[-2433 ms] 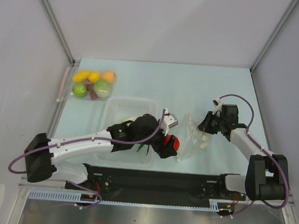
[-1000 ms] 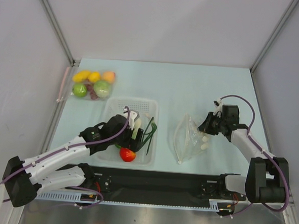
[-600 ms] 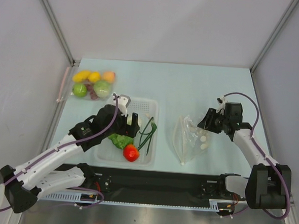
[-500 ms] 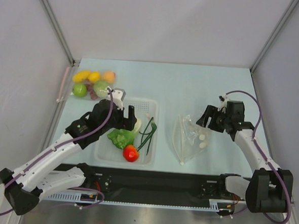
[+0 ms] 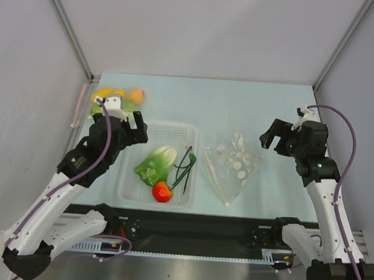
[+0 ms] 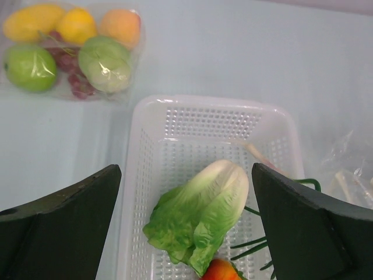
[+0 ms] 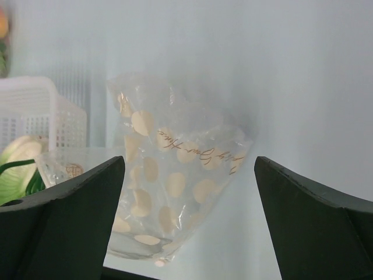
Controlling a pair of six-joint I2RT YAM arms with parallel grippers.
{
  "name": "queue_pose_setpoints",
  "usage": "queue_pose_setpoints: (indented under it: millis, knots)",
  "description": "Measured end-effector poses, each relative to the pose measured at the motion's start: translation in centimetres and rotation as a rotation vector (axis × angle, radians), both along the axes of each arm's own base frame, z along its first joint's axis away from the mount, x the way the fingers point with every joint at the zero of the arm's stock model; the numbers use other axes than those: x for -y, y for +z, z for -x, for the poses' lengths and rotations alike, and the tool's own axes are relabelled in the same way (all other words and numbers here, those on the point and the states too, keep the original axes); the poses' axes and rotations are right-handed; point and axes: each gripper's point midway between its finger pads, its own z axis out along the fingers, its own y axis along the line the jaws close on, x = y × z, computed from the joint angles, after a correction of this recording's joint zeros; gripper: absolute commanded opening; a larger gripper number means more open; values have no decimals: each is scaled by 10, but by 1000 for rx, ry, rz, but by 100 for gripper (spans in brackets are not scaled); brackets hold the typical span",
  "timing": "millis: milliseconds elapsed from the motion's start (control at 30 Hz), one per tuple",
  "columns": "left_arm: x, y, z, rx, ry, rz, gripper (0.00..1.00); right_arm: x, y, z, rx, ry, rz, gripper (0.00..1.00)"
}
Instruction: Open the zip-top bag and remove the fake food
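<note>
The zip-top bag [image 5: 230,174] lies floppy on the table [image 5: 240,105], at three o'clock from the white basket [image 5: 191,129] where the lettuce [image 5: 155,163] sits. It looks light, crinkly and slippery; I'd pinch one thin edge. The left gripper [image 5: 119,124] and right gripper [image 5: 277,140] gape wide, holding nothing.

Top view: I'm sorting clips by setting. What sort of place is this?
Likely a robot test booth: bare grey walls, two arms bolted to the table edge, toy vegetables in a white basket.
</note>
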Motion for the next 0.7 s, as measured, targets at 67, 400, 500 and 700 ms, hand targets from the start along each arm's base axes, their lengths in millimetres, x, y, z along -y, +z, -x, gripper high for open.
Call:
queue_pose_setpoints:
  millis: [67, 400, 500, 700]
  knots:
    - [-7, 12, 3, 29, 21, 7, 100, 5, 15, 2, 49, -25, 12, 100]
    - [-21, 18, 5, 20, 71, -55, 100, 24, 46, 12, 168, -123, 51, 100]
    - [-21, 12, 5, -1, 69, -71, 100, 26, 48, 12, 173, -131, 54, 100]
    - [-21, 11, 5, -4, 66, -80, 100, 27, 49, 13, 177, -139, 59, 100]
